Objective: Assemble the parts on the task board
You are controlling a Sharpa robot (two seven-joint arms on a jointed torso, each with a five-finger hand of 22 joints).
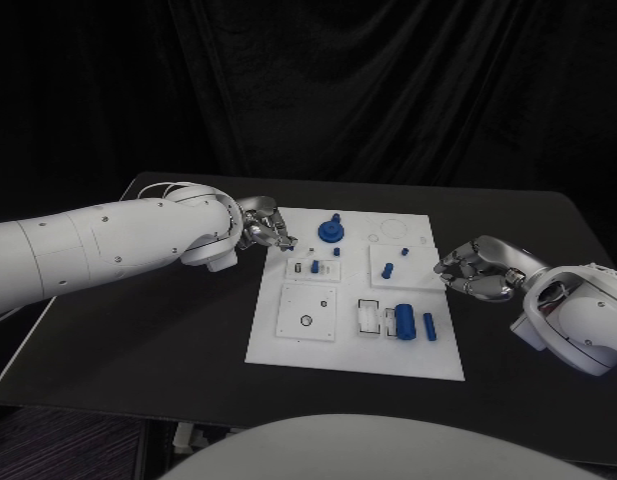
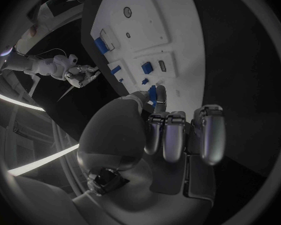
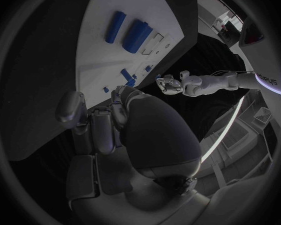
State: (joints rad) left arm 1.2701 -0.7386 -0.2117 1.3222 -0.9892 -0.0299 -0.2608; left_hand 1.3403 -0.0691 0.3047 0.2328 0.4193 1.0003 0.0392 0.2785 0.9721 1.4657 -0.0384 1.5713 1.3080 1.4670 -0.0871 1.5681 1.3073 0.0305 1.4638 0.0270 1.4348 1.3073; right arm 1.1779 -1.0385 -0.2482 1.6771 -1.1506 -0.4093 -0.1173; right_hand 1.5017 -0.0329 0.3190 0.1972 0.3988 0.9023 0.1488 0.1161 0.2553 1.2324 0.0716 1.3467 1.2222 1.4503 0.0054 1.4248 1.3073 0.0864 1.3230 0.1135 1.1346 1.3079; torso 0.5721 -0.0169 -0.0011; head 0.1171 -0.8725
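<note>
The white task board [image 1: 351, 350] lies mid-table. A blue knob-like part [image 1: 331, 232] stands near its far edge, small blue parts [image 1: 315, 267] [image 1: 390, 270] sit mid-board, and a thick blue cylinder [image 1: 406, 322] lies beside a slim one [image 1: 429, 325] near the front. My left hand [image 1: 262, 232] hovers at the board's far left corner with its fingers [image 2: 178, 130] curled in and a small blue part held in them. The small blue part shows at its thumb. My right hand [image 1: 478, 268] sits at the board's right edge, fingers [image 3: 103, 125] curled and holding nothing.
The black table [image 1: 135, 330] has bare room to the left, right and front of the board. Black curtains hang behind the table's far edge. Recessed slots and holes [image 1: 307, 320] mark the board's near left area.
</note>
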